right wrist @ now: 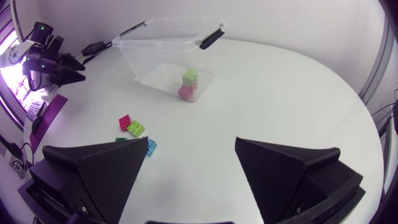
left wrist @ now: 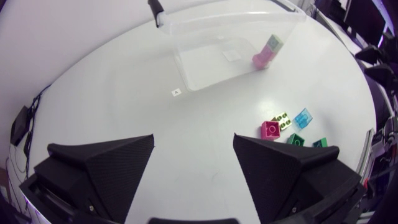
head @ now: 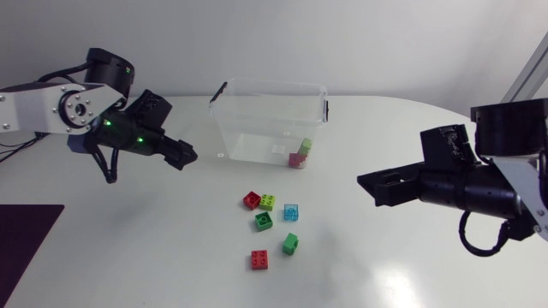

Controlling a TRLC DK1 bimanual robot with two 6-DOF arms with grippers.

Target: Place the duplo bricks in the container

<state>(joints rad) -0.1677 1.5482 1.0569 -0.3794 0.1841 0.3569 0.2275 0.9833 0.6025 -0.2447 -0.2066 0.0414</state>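
Observation:
A clear plastic container stands at the back of the table, with a pink brick and a light green brick inside it. In front of it lie several loose bricks: red, yellow-green, light blue, dark green, green and another red. My left gripper hovers left of the container, open and empty. My right gripper hangs at the right, open and empty. In the left wrist view the container lies ahead of the left gripper.
A dark purple mat lies at the table's front left. In the right wrist view the container and loose bricks are ahead of the right gripper, with my left arm beyond them.

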